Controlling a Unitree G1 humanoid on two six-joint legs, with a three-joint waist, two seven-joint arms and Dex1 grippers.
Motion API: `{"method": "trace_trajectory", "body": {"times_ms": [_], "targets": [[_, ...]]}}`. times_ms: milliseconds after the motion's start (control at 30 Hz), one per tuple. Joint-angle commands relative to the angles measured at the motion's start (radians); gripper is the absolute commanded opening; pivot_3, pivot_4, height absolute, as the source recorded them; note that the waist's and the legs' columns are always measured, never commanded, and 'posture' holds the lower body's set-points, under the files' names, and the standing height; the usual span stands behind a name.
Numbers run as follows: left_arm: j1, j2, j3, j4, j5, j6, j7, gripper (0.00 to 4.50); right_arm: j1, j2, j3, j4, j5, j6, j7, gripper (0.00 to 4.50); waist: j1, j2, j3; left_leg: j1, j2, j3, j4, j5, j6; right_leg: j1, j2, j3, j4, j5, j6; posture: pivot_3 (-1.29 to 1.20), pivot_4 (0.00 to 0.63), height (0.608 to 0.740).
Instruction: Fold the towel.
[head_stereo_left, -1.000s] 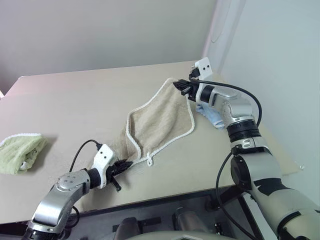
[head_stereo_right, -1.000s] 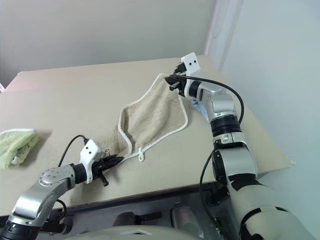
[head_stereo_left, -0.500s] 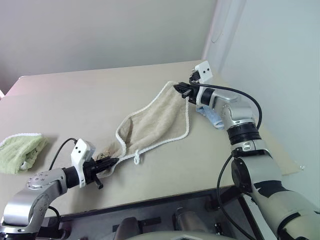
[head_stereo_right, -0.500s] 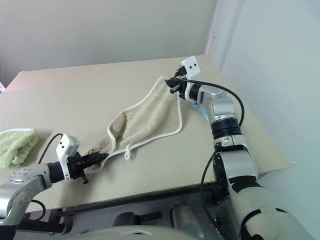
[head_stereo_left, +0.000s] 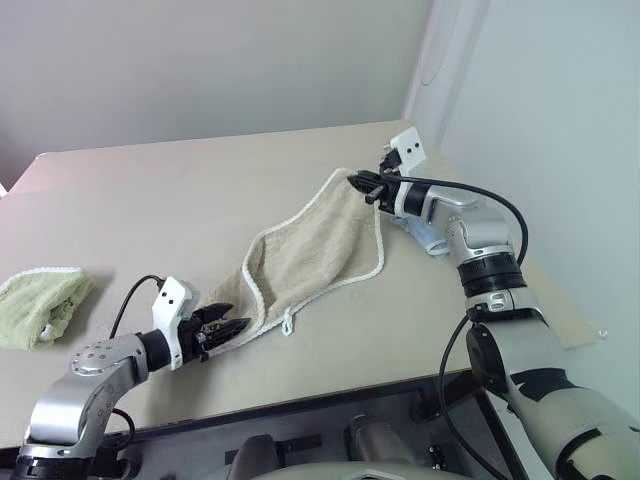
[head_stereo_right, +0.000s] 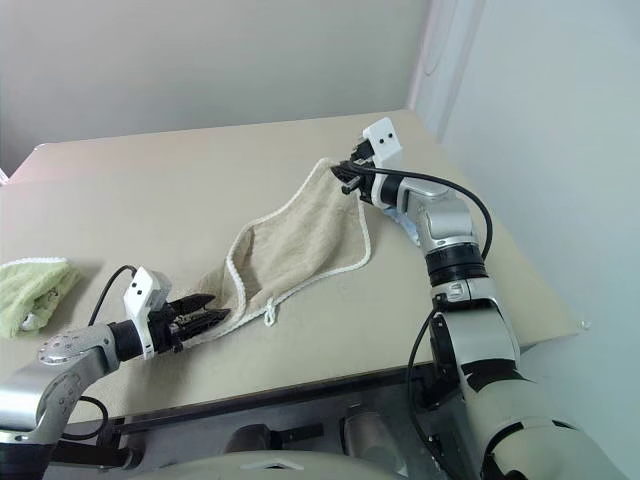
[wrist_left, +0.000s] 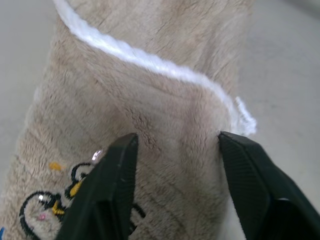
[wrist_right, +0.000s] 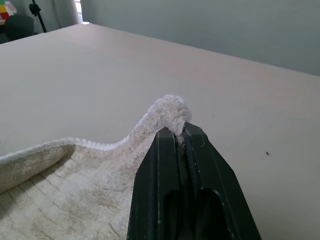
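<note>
Beige towel (head_stereo_left: 318, 245) hides blue cloth (head_stereo_left: 425, 236).

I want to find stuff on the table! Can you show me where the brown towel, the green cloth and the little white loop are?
towel (head_stereo_left: 310, 250): left eye view, middle of its tan face.
green cloth (head_stereo_left: 40, 305): left eye view, middle of the folded bundle.
white loop (head_stereo_left: 288, 324): left eye view, on the loop hanging at the towel's near edge.

The towel (head_stereo_left: 315, 250) is beige-tan terry with a white corded edge and a white loop (head_stereo_left: 288, 324). Its embroidered logo (wrist_left: 55, 200) has dark outlines with yellow and pink touches. A cloth (head_stereo_left: 38, 303) is light green with a white edge. The table (head_stereo_left: 150, 210) is plain pale beige.
</note>
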Motion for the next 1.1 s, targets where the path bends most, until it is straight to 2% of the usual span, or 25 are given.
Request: {"method": "trace_trajectory", "body": {"times_ms": [33, 367, 667, 833, 933, 1067, 1100], "targets": [[0.001, -0.002, -0.023, -0.017, 0.024, -0.034, -0.006, 2.55, -0.016, -0.003, -0.01, -0.05, 0.017, -0.004, -0.006, 0.0, 0.0, 0.0, 0.0, 0.0, 0.0, 0.0, 0.0, 0.0, 0.0, 0.0, 0.0, 0.0, 0.0, 0.0, 0.0, 0.0, 0.0, 0.74], [-0.033, -0.06, -0.053, -0.032, 0.017, -0.036, 0.006, 2.55, -0.012, -0.001, -0.012, -0.055, 0.02, 0.007, -0.019, 0.0, 0.001, 0.0, 0.0, 0.0, 0.0, 0.0, 0.0, 0.0, 0.0, 0.0, 0.0, 0.0, 0.0, 0.0, 0.0, 0.0, 0.0, 0.74], [-0.055, -0.062, -0.168, 0.007, 0.128, -0.074, 0.021, 2.55, -0.015, -0.003, -0.016, -0.047, 0.018, 0.006, -0.032, 0.0, 0.001, 0.0, 0.0, 0.0, 0.0, 0.0, 0.0, 0.0, 0.0, 0.0, 0.0, 0.0, 0.0, 0.0, 0.0, 0.0, 0.0, 0.74], [-0.06, -0.084, -0.142, -0.003, 0.094, -0.053, 0.033, 2.55, -0.016, -0.005, -0.019, -0.044, 0.019, 0.006, -0.039, 0.0, 0.001, 0.0, 0.0, 0.0, 0.0, 0.0, 0.001, 0.0, 0.0, 0.0, 0.0, 0.0, 0.0, 0.0, 0.0, 0.0, 0.0, 0.74], [-0.05, -0.072, -0.123, -0.005, 0.085, -0.054, 0.024, 1.64, -0.013, -0.007, -0.019, -0.045, 0.019, 0.008, -0.042, 0.0, 0.001, 0.0, 0.0, 0.0, 0.0, 0.0, 0.001, 0.0, 0.0, 0.0, 0.0, 0.0, 0.0, 0.0, 0.0, 0.0, 0.0, 0.74], [-0.035, -0.055, -0.093, -0.006, 0.062, -0.041, 0.008, 0.13, -0.008, -0.008, -0.019, -0.046, 0.02, 0.01, -0.043, 0.0, 0.0, 0.0, 0.0, 0.0, 0.0, 0.0, 0.001, 0.0, 0.0, 0.0, 0.0, 0.0, 0.0, 0.0, 0.0, 0.0, 0.0, 0.74], [-0.035, -0.054, -0.09, -0.005, 0.059, -0.04, 0.007, 0.02, -0.008, -0.008, -0.019, -0.046, 0.02, 0.01, -0.044, 0.0, 0.001, 0.0, 0.0, 0.0, 0.0, 0.0, 0.001, 0.0, 0.0, 0.0, 0.0, 0.0, 0.0, 0.0, 0.0, 0.0, 0.0, 0.74]]}}
